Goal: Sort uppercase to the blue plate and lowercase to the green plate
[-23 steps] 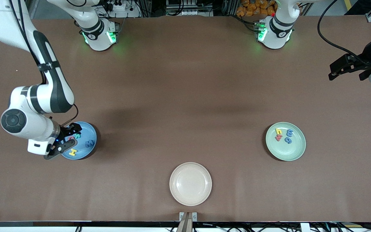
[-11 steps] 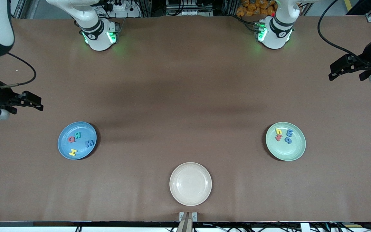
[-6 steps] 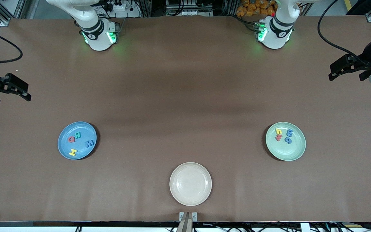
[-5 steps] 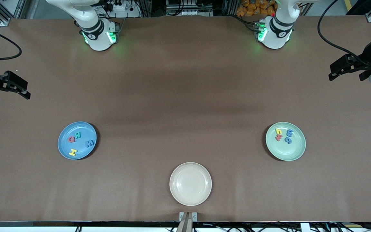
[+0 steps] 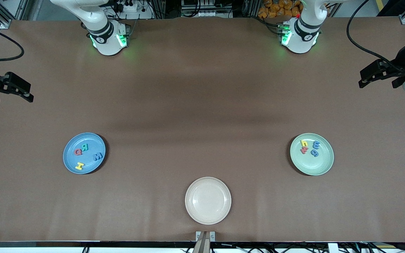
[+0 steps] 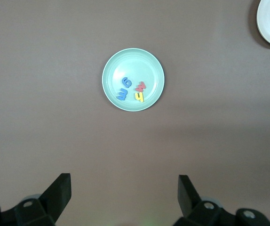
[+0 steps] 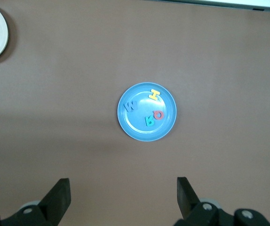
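Letters all sorted, both hands empty. Right hand (image 5: 7,92) spread wide, up over the tabletop (image 5: 202,105) edge at its own end; left hand (image 5: 381,74) likewise, waiting. Capitals Q, R, M, H (image 5: 78,166) in blue plate (image 5: 69,163); numbers in green plate (image 5: 320,168). Cream plate (image 5: 207,216) bare. Looks finished; no next grasp called for.
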Tool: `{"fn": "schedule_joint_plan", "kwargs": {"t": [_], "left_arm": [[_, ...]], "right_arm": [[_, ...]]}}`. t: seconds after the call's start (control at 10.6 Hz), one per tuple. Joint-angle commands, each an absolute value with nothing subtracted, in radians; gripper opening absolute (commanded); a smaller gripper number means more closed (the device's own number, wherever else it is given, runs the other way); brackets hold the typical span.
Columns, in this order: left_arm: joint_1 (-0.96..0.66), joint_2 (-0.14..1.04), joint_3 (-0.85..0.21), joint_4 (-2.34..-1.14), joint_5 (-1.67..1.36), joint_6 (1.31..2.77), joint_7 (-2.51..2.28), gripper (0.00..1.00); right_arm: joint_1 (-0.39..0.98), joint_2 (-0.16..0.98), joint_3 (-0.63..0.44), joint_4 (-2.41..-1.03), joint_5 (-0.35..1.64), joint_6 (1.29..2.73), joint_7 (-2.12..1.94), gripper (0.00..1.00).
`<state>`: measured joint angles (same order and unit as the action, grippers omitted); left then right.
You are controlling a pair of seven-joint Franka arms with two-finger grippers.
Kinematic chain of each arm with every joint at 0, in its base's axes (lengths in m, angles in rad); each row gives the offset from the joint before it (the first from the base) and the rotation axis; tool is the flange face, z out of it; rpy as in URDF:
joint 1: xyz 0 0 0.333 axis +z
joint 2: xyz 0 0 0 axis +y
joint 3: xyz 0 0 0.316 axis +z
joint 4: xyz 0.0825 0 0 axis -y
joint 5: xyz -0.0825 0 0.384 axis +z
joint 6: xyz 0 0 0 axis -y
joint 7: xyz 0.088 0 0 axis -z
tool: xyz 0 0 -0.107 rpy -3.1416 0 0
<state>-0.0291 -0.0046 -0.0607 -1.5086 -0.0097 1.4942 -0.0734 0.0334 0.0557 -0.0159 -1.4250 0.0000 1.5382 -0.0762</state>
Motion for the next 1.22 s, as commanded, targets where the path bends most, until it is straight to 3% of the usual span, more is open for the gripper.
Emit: {"fn": "schedule_joint_plan", "kwargs": {"t": [0.0,1.13], "left_arm": [[-0.029,-0.009,-0.066,-1.508,0.017,1.488,-0.078,1.00],[-0.028,-0.008,-0.061,-1.491,0.012,1.488,-0.071,1.00]], "right_arm": [[0.020,0.029,0.000,-1.431,-0.014,1.522,-0.057,1.00],[0.015,0.023,-0.009,-1.437,-0.012,1.511,-0.055,1.00]]}}
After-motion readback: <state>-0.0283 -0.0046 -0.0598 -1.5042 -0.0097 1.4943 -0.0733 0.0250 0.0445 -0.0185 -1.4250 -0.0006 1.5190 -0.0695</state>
